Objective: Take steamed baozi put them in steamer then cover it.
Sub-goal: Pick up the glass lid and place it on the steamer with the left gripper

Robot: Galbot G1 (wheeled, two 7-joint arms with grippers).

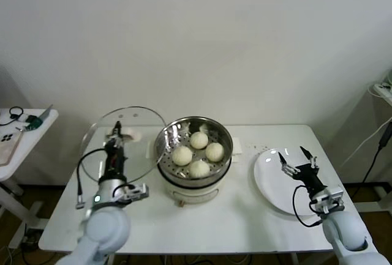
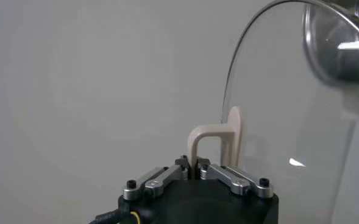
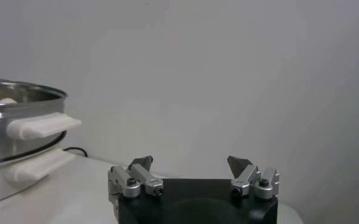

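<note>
1. Steamed baozi: four small round off-white dough buns, all sitting inside the round shiny stainless-steel steamer basket, touching or nearly touching each other on its perforated floor.
2. Steamer sits on a cream-white electric pot base with cream side handles, about mid-table on the white rectangular table.
3. Steamer is uncovered. The round clear glass lid with metal rim is off the pot, held tilted on the steamer's left side; its edge overlaps the basket rim in the head view, contact unclear.
4. Left gripper: clenched on the lid's cream loop handle; left wrist view shows both fingers pinched tight at the base of the handle.
5. Right gripper: released, jaws spread wide, nothing between them. It hovers over the flat round white plate on the right side of the table, well apart from the steamer.
6. Plate carries no buns.
7. Small white side table with clutter stands off the robot's left.
</note>
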